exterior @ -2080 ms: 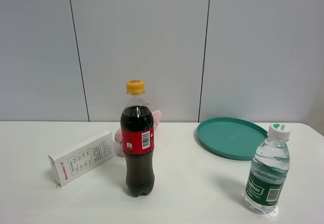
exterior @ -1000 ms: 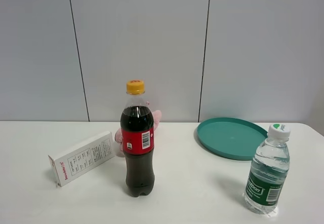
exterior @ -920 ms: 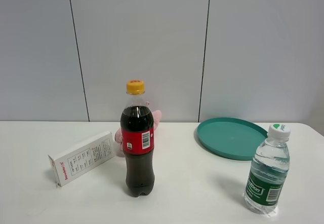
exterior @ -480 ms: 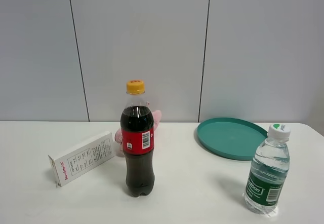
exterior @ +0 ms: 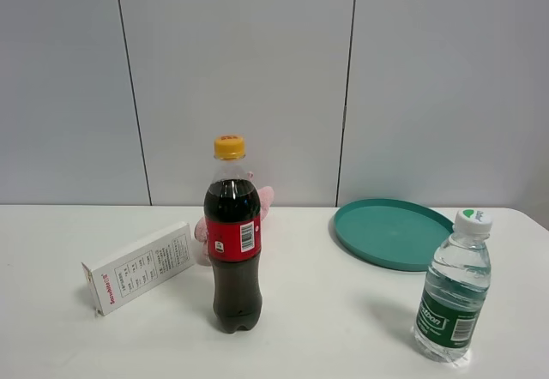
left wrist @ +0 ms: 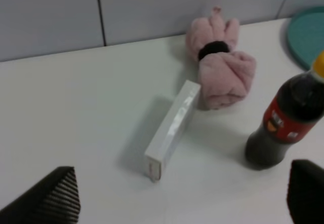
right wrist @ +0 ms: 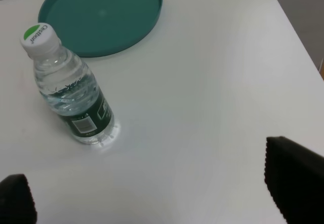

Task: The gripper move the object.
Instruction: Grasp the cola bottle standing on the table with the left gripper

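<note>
The cola bottle (exterior: 232,242), with dark liquid, a red label and a yellow cap, stands upright on the white table (exterior: 326,310) left of centre. It also shows in the left wrist view (left wrist: 283,122). My left gripper (left wrist: 179,203) is open and empty, hovering above the table on the near side of the bottle, apart from it. Both of its black fingertips (left wrist: 50,196) show at the frame's edges. My right gripper (right wrist: 157,193) is open and empty above the table's right part. Neither gripper shows in the exterior view.
A white box (exterior: 141,266) lies left of the cola bottle, also in the left wrist view (left wrist: 172,130). A pink plush toy (left wrist: 220,72) lies behind the bottle. A teal plate (exterior: 390,231) sits at the back right. A clear water bottle (exterior: 453,289) with a green label stands at the front right.
</note>
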Available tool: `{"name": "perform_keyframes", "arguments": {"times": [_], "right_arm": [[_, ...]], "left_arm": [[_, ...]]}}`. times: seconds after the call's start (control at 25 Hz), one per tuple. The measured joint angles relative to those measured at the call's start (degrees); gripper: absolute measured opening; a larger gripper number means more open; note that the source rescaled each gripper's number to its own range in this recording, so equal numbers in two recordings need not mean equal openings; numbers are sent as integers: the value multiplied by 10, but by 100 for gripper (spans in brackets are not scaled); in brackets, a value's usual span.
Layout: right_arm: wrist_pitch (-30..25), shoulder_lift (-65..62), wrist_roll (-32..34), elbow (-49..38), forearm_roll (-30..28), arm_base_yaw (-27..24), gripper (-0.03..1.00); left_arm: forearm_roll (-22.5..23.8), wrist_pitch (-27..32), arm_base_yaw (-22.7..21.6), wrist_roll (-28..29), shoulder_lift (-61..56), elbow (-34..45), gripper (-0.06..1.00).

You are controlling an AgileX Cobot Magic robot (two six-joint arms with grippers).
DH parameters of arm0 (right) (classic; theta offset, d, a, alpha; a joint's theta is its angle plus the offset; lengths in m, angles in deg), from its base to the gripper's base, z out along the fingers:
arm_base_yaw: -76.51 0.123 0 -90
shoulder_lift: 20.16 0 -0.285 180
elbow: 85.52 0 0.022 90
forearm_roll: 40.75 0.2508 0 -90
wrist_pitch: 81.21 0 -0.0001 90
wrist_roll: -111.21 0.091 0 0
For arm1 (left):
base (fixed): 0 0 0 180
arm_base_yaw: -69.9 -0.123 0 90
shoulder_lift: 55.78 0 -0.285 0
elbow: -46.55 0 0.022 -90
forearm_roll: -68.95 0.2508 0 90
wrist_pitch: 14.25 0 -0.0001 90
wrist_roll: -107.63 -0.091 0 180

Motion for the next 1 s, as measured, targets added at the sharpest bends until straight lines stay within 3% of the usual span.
{"name": "perform_keyframes", "arguments": {"times": [0.16, 0.32, 0.64, 0.8, 1.0], "right_arm": [[0, 0, 0, 0, 0, 0, 100], [0, 0, 0, 0, 0, 0, 100], [0, 0, 0, 0, 0, 0, 100], [0, 0, 0, 0, 0, 0, 100], [0, 0, 0, 0, 0, 0, 100]], "left_arm": [[-45, -4, 0, -46, 94, -39, 56], [-51, -13, 3, -68, 187, -84, 55], [-57, -32, 72, -106, 325, -155, 47], [-33, -31, 122, -118, 401, -204, 47], [32, 22, 195, -115, 542, -364, 47]]}}
